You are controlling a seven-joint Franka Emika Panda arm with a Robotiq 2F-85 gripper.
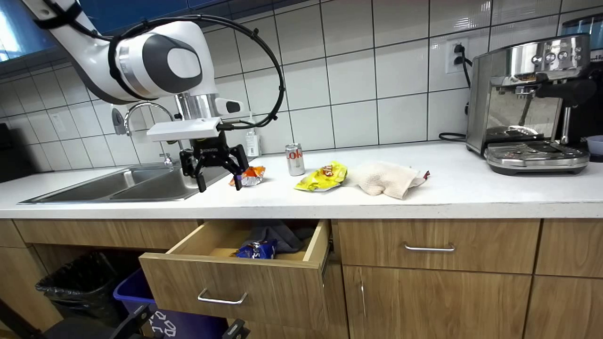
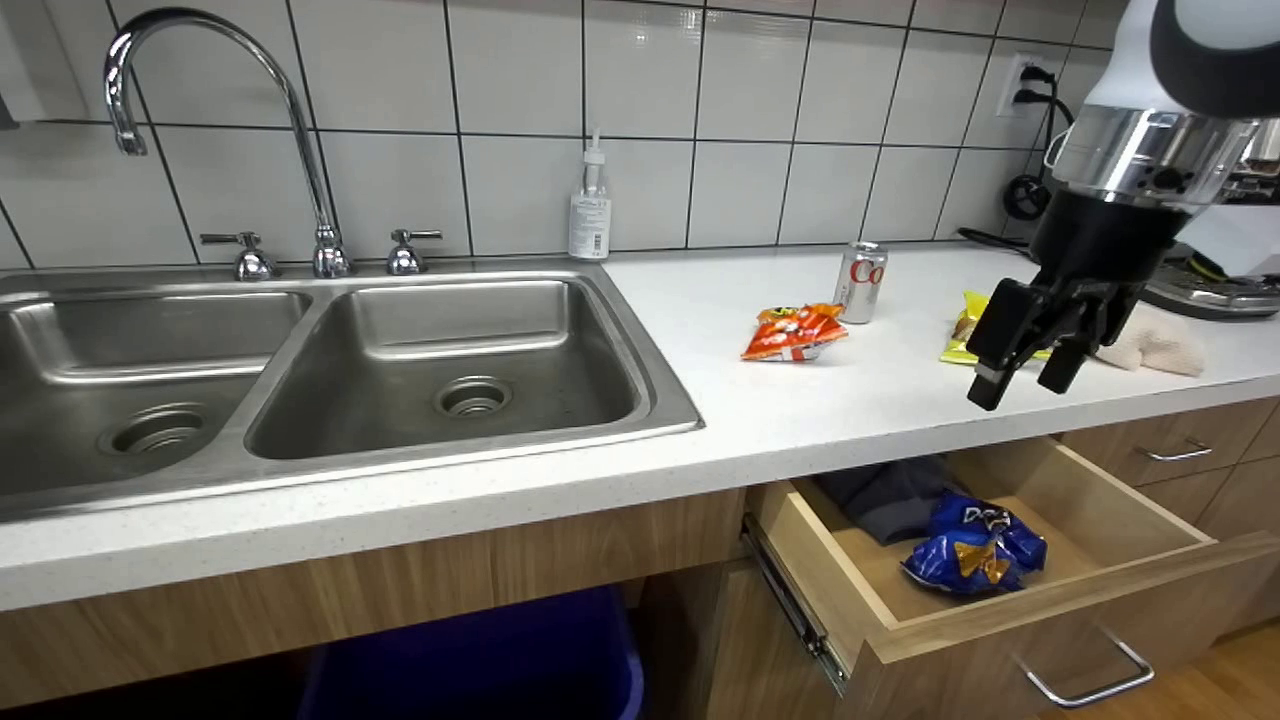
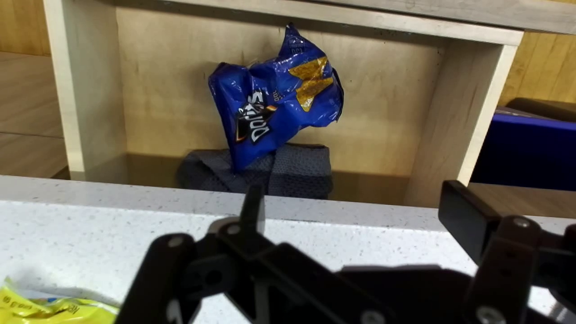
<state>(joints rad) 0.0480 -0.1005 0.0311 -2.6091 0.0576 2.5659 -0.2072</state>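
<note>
Gripper [image 1: 219, 185]: angular, fingers parted | blue bag [image 3: 279, 99]: crinkled, glossy | drawer [image 1: 264, 282]: wooden

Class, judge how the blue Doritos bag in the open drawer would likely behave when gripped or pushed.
The blue Doritos bag would probably crumple, being visibly creased. Its glossy surface may be slippery. Its lopsided shape suggests sliding rather than rolling.
</note>
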